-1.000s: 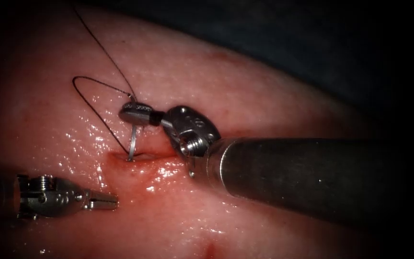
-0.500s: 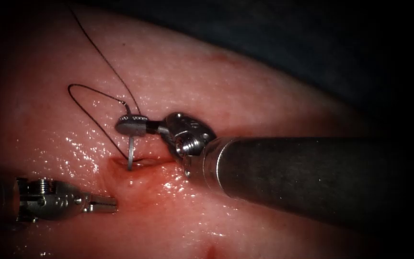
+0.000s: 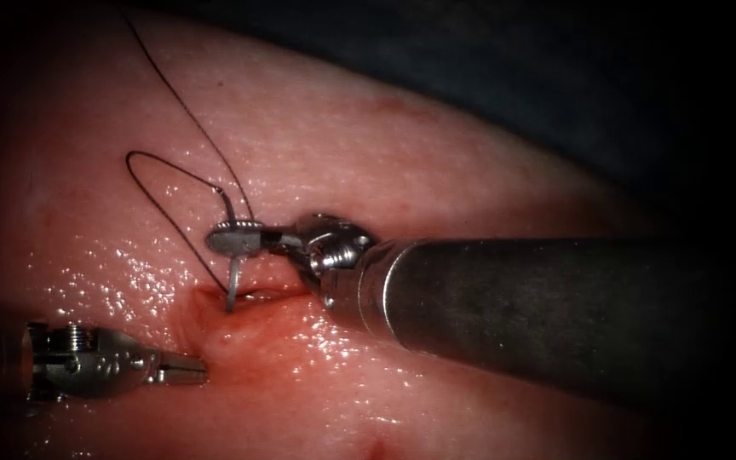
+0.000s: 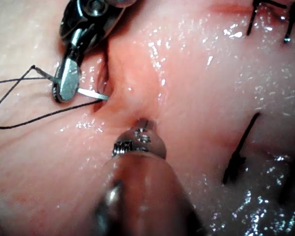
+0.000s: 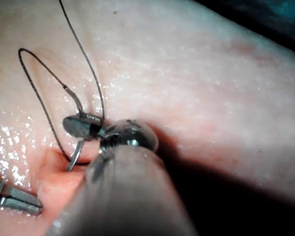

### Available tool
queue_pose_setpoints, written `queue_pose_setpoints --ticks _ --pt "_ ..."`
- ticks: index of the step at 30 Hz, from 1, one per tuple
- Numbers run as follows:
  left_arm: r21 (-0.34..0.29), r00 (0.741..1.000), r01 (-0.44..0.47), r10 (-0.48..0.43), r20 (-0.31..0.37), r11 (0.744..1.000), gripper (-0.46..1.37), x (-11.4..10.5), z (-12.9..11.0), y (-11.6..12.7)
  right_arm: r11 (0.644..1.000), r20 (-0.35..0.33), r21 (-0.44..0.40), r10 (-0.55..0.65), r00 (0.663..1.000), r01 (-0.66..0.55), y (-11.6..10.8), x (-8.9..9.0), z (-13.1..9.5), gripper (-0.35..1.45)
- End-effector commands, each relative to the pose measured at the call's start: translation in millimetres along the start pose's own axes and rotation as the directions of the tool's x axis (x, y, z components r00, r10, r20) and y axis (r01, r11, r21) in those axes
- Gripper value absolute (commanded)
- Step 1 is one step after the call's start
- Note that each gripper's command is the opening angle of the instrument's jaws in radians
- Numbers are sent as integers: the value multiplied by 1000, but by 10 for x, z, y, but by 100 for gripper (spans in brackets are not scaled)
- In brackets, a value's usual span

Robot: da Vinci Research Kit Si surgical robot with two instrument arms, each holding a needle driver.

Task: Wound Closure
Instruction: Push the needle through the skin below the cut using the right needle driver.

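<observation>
1. Since a second ago our right tool has come down toward the tissue, and less of the needle stands bare between its jaws and the surface, so we judge the point is being driven deeper at the cut.
2. We see the right jaws clamped across the needle near its tail end, just below where the thread joins; the lower part of the curve is in the tissue at the cut's left end.
3. Our thread loop lies on the tissue up and left of the jaws, with one strand running away up the surface.
4. Our left tool sits low on the left, apart from the needle, jaws narrow and holding nothing as far as we can tell; it has barely shifted.
5. Where the point will surface is hidden from us, perhaps under the wet lip of the cut.
</observation>
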Motion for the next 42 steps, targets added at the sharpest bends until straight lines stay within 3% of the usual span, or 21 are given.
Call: queue_pose_setpoints --ticks 1,19,20,23,35,36,38,40,42 --pt "-7 1000 1 -1 0 1000 -35 1 -1 0 1000 -1 -4 23 1000 -23 -2 0 0 -35" --pt "-5 1000 1 -1 1 1000 -35 2 -1 -4 988 41 -4 156 987 -156 -34 -41 10 -35" --pt "-4 1000 1 -1 1 1000 -35 2 -1 -4 977 34 -12 211 977 -211 -36 -40 10 -35" --pt "-4 1000 1 -1 2 1000 -35 2 -1 -3 973 -10 -19 229 973 -229 -35 -32 10 -35" --pt "-7 1000 1 -1 1 1000 -35 2 -3 -3 986 -74 -3 164 984 -165 -16 -5 7 -35" --pt "-7 1000 1 -1 1 1000 -35 2 -3 -3 988 -83 9 154 985 -154 -17 -4 7 -27" --pt "-7 1000 1 -1 1 1000 -35 2 -3 -3 991 -102 21 134 986 -133 -17 -2 8 11" --pt "-7 1000 1 -1 1 1000 -35 2 -3 -3 993 -108 23 119 987 -117 -18 0 8 26" --pt "-7 1000 1 -1 1 1000 -35 2 -3 -3 998 -118 16 69 991 -67 -18 4 8 54"
